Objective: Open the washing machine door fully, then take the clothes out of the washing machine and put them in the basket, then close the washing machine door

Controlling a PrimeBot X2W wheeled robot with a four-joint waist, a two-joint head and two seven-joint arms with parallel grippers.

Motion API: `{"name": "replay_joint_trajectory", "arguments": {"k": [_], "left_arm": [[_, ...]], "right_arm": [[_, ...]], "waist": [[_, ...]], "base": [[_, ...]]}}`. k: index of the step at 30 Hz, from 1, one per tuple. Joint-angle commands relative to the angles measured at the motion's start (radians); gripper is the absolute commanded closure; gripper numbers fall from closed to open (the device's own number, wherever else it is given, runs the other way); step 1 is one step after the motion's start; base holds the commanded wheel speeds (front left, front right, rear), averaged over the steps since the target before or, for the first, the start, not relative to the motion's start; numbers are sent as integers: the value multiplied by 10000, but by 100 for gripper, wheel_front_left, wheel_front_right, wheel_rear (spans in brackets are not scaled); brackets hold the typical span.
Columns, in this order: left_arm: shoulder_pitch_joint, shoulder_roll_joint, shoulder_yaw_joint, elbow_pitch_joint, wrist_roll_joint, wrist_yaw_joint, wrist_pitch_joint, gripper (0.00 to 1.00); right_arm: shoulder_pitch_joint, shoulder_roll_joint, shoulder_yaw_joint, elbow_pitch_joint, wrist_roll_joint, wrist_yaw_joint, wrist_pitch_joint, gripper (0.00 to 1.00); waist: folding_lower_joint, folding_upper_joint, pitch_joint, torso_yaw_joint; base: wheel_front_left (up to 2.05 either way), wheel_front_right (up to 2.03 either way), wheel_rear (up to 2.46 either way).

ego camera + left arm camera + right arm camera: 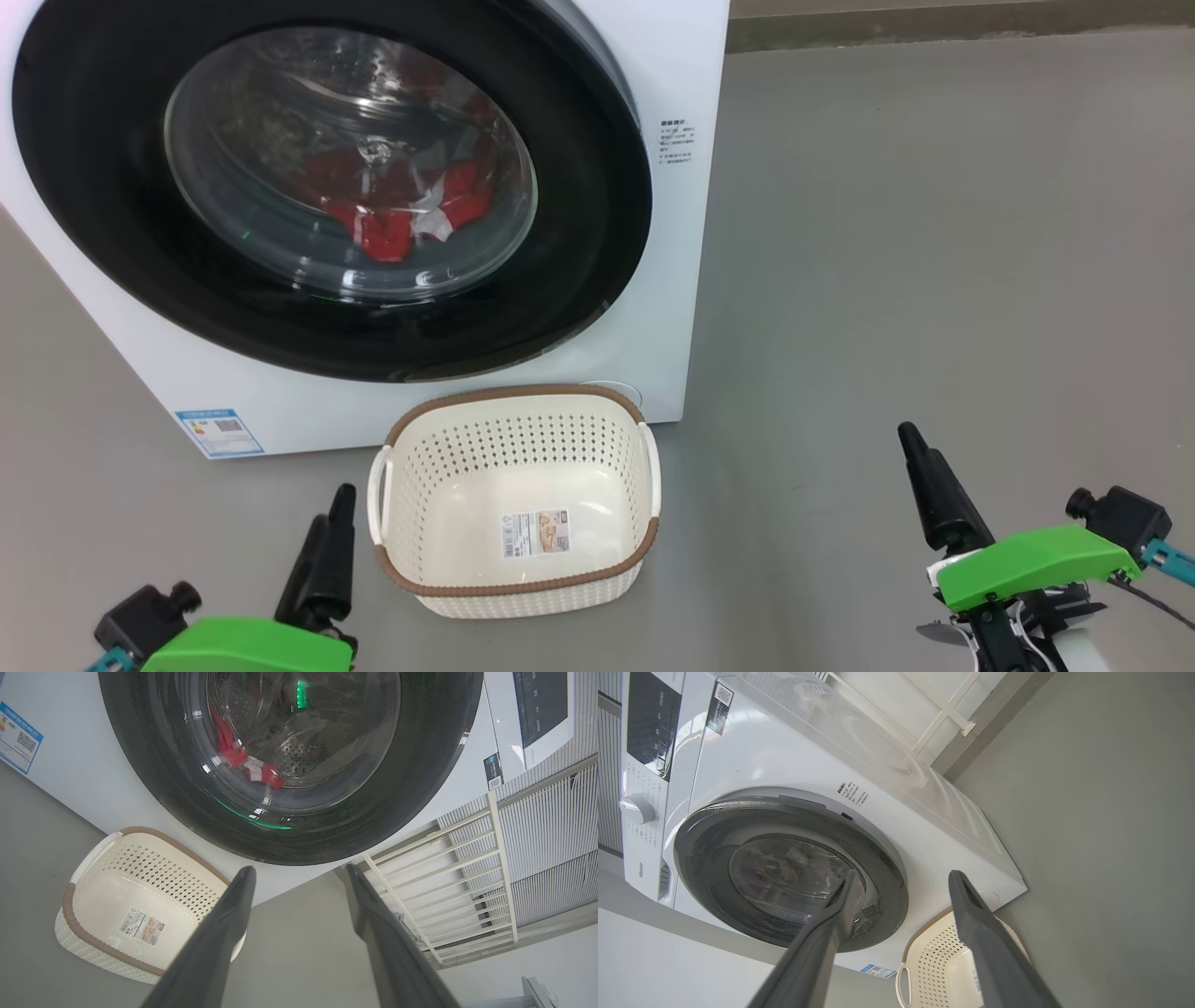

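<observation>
The white washing machine point(677, 84) stands at the upper left. Its round washing machine door point(583, 196), with a glossy black rim, lies against the front and looks shut. Red clothes point(387, 229) with white trim show through the glass, also as clothes point(250, 765) in the left wrist view. The cream basket point(513, 394) sits on the floor just before the machine, with nothing in it but a sticker. My left gripper point(331, 509) is open, low and left of the basket. My right gripper point(920, 446) is open over bare floor to the right. Both left gripper point(299, 870) and right gripper point(905, 875) hold nothing.
Grey floor point(934, 261) stretches wide to the right of the machine. A white slatted railing point(467, 882) stands beside the machine. The control panel point(649, 723) and a dial point(637, 809) sit on the machine's top front. A wall base point(934, 28) runs along the back.
</observation>
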Motion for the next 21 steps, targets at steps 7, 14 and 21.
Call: {"name": "replay_joint_trajectory", "arguments": {"k": [7,14,21], "left_arm": [[-621,147,132,-381,1133,-41,-264,0],[-762,153,86,-461,2180,-46,-472,0],[-884,178,-23,-448,3233,-50,-678,0]], "right_arm": [[-644,-112,267,-269,-1080,3,-282,0],[-817,-118,425,-230,-2169,3,-488,0],[-946,-124,540,-244,-3159,4,-693,0]], "waist": [[-1,0,6,-12],[-1,0,12,-35],[-1,0,9,-65]], "base": [[0,0,0],[0,0,0],[0,0,0]]}}
